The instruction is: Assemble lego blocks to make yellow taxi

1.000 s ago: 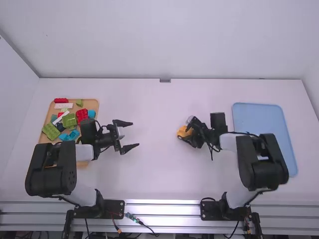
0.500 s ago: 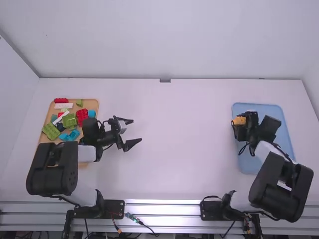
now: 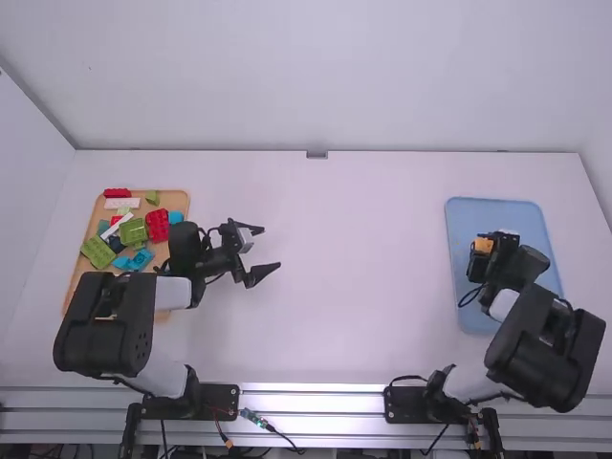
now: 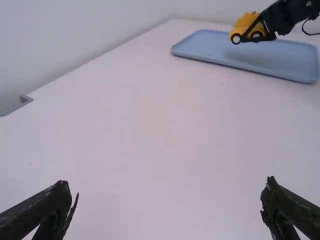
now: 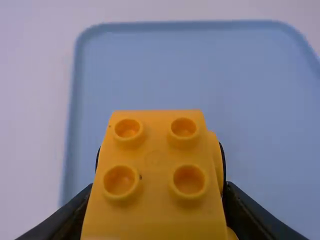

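- High view: our right gripper (image 3: 481, 256) is now over the blue rectangular plastic tray (image 3: 519, 215); a second ago it was near the middle of the white table (image 3: 335, 296). The small yellow toy taxi built of plastic bricks (image 3: 483, 246) has travelled with it, and in the last half second both have shifted a little nearer the arm's base. We take this to mean that building is done and the finished car is being put away.
- High view, other side: our left gripper (image 3: 271, 248) has barely moved. Its fingers are spread beside the tan shallow tray (image 3: 177, 199) of loose red, green, blue and white plastic blocks (image 3: 134, 231), which lie as they did. We judge that none of them is needed for the taxi.
- Left wrist view: our left gripper's fingers stand wide apart with nothing between them. Farther off, the taxi shows two black wheels with pale hubs and looks held above the blue tray, roughly level.
- Right wrist view: our right gripper is clamped on the taxi's sides, and four round studs (image 5: 188, 180) face the camera. What remains, we think, is to lower it until the wheels meet the tray, then let go gently so it doesn't tip.
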`<control>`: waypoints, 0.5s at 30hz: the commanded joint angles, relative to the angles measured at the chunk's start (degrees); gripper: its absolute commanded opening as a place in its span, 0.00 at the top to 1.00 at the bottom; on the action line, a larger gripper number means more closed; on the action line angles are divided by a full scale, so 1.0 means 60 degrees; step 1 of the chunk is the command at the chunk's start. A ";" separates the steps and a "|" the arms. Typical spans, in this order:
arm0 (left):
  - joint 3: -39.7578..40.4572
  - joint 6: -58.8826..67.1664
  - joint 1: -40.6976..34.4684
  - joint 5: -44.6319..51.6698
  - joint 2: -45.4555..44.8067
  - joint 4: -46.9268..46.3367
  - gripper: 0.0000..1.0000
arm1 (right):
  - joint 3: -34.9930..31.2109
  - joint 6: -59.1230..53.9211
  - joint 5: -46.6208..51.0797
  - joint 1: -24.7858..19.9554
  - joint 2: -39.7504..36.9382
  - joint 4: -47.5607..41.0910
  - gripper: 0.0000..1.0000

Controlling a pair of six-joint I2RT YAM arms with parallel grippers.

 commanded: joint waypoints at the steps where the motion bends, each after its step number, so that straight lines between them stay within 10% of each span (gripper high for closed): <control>1: 0.0120 -0.0062 0.0018 0.0044 -0.0138 -0.0015 0.01 | 0.0313 0.0328 -0.0011 0.0007 0.0699 0.0000 0.49; 7: 0.0117 -0.0058 0.0018 0.0040 -0.0138 -0.0106 0.01 | 0.0900 0.0331 0.0022 0.0120 0.1173 -0.0670 0.43; 9: 0.0117 -0.0058 0.0015 0.0040 -0.0138 -0.0135 0.01 | 0.1137 0.0328 0.0076 0.0186 0.1177 -0.1213 0.32; 10: 0.0117 -0.0058 0.0018 0.0040 -0.0138 -0.0153 0.01 | 0.1384 0.0339 0.0066 0.0208 0.1173 -0.1741 0.01; 15: 0.0120 -0.0102 0.0018 0.0036 -0.0138 -0.0160 0.01 | 0.2022 0.0579 0.0157 0.0197 0.0991 -0.3177 0.01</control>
